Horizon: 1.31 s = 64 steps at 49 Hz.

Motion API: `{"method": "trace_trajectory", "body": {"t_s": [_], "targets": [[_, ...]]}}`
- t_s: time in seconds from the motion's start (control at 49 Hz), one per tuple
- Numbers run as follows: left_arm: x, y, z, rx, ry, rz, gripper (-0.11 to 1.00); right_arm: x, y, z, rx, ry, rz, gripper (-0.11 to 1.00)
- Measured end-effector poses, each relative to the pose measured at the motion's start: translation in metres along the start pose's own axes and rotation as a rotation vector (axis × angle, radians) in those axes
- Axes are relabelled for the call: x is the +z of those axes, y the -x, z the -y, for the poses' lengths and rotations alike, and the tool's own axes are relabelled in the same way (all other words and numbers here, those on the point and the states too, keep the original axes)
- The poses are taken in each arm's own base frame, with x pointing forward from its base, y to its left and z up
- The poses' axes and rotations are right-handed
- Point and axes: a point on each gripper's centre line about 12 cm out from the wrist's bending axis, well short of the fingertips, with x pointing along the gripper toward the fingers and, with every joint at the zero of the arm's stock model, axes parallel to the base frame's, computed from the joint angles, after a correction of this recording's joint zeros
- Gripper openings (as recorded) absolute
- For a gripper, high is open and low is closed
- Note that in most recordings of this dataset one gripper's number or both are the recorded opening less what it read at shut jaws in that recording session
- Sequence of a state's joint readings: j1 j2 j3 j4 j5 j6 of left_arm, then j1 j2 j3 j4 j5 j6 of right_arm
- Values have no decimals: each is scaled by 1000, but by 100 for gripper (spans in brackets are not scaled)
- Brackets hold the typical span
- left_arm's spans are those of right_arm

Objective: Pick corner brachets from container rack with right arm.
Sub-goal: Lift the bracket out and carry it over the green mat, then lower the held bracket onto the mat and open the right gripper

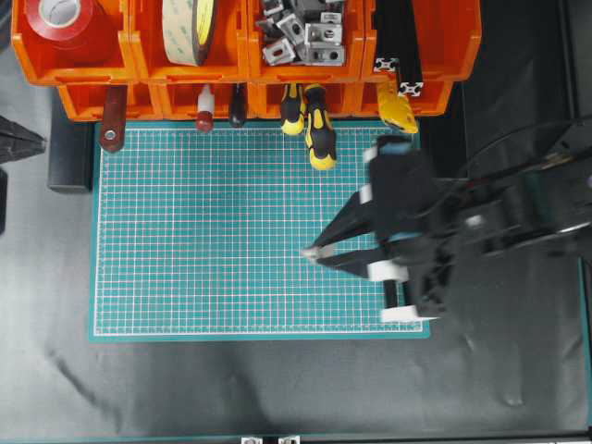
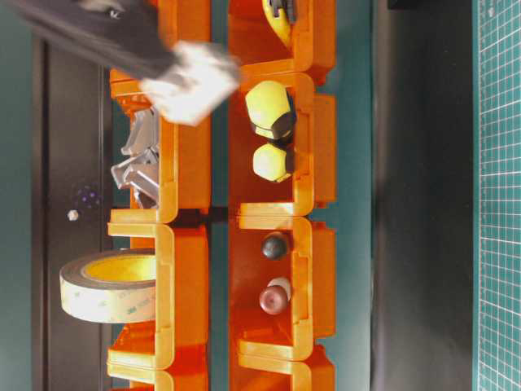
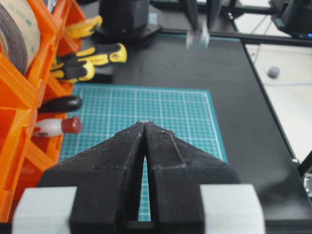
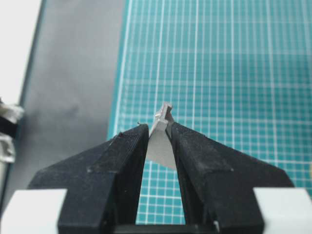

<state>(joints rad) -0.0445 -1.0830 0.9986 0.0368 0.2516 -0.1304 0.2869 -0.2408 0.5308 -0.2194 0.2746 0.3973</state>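
Note:
The orange container rack (image 1: 148, 51) runs along the far edge of the table. One upper bin holds a heap of silver corner brackets (image 1: 303, 32); they also show in the table-level view (image 2: 140, 167). My right gripper (image 1: 319, 252) is over the green cutting mat (image 1: 213, 231), shut on one silver corner bracket (image 4: 163, 134) that sticks out between its fingertips. My left gripper (image 3: 145, 124) is shut and empty, at the left side of the mat beside the rack (image 3: 19, 126).
The rack also holds red tape (image 1: 57, 23), a tape roll (image 1: 190, 28), black aluminium profiles (image 1: 400, 51), yellow-black screwdrivers (image 1: 314, 125) and other tool handles (image 1: 205, 111) that jut over the mat's far edge. A black cloth (image 1: 277, 388) surrounds the mat.

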Motion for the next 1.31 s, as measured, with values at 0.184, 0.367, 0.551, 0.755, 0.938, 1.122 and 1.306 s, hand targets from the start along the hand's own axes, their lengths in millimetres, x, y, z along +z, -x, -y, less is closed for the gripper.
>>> {"method": "trace_trajectory", "body": {"t_s": [0.184,0.367,0.551,0.755,0.938,1.122,1.306], "targets": [[0,0,0,-2,0,0,0,-18,-48,2,-13,2,-79,17],[0,0,0,-2,1,0,0,-24,-88,4,-18,0,-110,17],[0,0,1,-3,-1,0,0,-28,-105,12,-34,-10,-132,17],[0,0,1,-6,-3,-1,0,-27,-105,14,-37,-12,-130,17],[0,0,1,-6,-3,-1,0,-28,-107,18,-45,-26,-134,17],[-1,0,1,-6,-3,-4,0,-30,-110,21,-50,-28,-143,17],[0,0,1,-8,-3,-1,0,-31,-111,21,-50,-28,-146,40]]}}
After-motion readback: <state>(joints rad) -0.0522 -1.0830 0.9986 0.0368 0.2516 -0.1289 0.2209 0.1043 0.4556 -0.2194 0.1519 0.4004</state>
